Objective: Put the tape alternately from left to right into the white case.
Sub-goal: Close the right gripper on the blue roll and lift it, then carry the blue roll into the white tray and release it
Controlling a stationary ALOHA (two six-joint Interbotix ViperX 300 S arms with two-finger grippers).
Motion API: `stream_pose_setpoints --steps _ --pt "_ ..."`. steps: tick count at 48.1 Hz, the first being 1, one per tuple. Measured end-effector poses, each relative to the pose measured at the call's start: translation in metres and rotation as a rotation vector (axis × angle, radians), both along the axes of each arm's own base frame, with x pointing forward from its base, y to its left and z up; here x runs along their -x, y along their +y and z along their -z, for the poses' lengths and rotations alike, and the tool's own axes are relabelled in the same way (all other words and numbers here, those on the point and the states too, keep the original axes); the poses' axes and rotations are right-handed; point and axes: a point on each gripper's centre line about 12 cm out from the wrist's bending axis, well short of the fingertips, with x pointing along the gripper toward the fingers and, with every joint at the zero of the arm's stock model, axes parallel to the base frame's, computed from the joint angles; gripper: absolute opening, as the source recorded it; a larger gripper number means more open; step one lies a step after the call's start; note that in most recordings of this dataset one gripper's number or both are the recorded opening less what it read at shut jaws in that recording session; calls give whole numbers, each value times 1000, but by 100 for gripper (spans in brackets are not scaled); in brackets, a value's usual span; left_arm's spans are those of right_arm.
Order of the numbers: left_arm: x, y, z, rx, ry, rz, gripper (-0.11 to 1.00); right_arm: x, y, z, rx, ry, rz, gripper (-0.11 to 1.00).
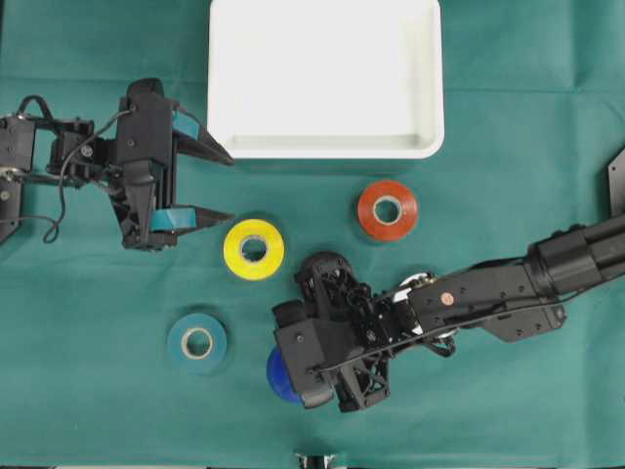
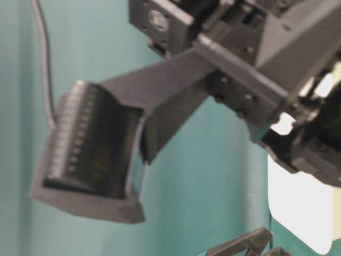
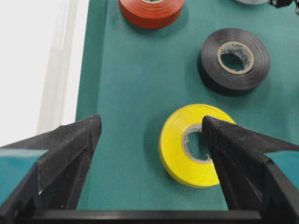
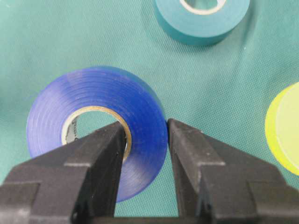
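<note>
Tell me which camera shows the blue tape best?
The right wrist view: the blue tape fills the picture, with the right gripper pinching its wall, one finger in the hole. Overhead, only a blue edge peeks out under the arm. The left wrist and table-level views don't show it.

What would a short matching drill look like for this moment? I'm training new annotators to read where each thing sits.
Things:
1. blue roll
2. yellow roll
3. white case
4. teal roll

States:
A. holds no roll
B. lies flat on the cloth, left of the right gripper
C. its wall pinched between the fingers of the right gripper
D. lies in front of the open left gripper

Pairs: 1-C, 2-D, 3-A, 4-B
</note>
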Motion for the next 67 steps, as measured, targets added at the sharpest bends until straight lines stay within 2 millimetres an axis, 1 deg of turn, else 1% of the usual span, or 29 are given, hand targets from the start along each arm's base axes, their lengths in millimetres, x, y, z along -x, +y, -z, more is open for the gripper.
stream_pose_setpoints --steps 9,14,16,20,31,41,48,56,67 --pt "0 -1 0 0 0 5 95 0 0 -4 -2 -6 0 2" --pt "0 -2 0 -1 -2 7 95 0 -5 -6 2 1 9 2" --pt "0 -2 0 0 0 6 95 0 -10 -8 6 6 20 2" --pt "0 -2 0 -1 0 7 95 -1 -23 -11 12 22 46 2" --pt "0 -2 0 -1 -2 7 95 2 -67 -14 37 67 133 2" --pt "0 -2 0 -1 -2 7 95 7 -99 -17 47 86 198 2" --pt "0 -2 0 0 0 6 95 11 -126 -20 46 87 258 2" --pt "0 -2 -1 -1 -3 9 95 14 -159 -16 61 99 321 2" --pt "0 -2 0 0 0 8 95 16 -192 -16 122 93 356 2"
